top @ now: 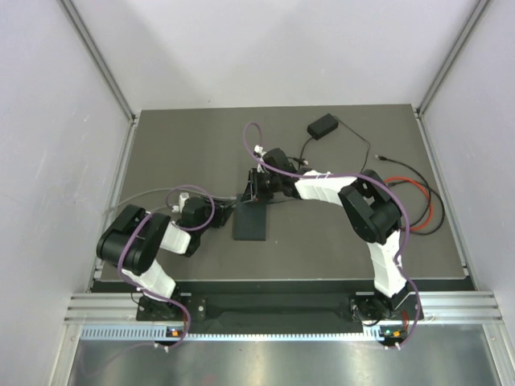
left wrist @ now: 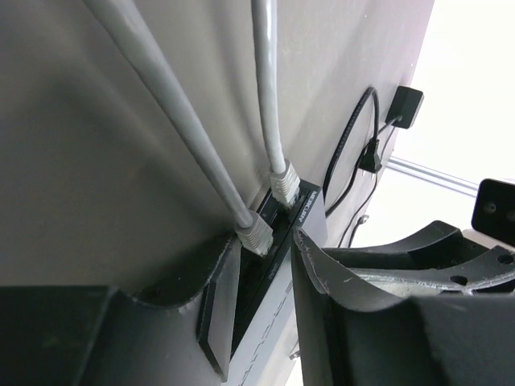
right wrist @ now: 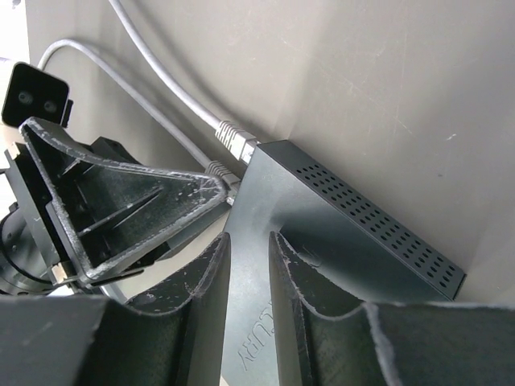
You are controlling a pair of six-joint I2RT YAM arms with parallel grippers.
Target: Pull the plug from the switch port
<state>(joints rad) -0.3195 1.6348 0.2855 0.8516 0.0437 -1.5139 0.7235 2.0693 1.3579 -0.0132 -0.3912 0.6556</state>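
Observation:
The flat black switch (top: pixel 251 223) lies mid-table. Two grey cables end in plugs in its port edge: the nearer plug (left wrist: pixel 256 233) and the farther plug (left wrist: pixel 283 183). They also show in the right wrist view, one plug (right wrist: pixel 235 138) above the other (right wrist: pixel 219 170). My left gripper (top: pixel 216 215) is at the port edge, jaws a little apart astride that edge (left wrist: pixel 265 237). The nearer plug sits at its left fingertip and is not clamped. My right gripper (top: pixel 259 186) is at the switch's far end. Its fingers are narrowly apart (right wrist: pixel 248 241) over the switch's top face (right wrist: pixel 338 217).
A small black power brick (top: pixel 323 126) with a thin cord lies at the back. Red and black wires (top: pixel 414 193) loop at the right. The grey cables run off to the left (top: pixel 149 195). The left gripper (right wrist: pixel 121 185) sits close beside the right fingers.

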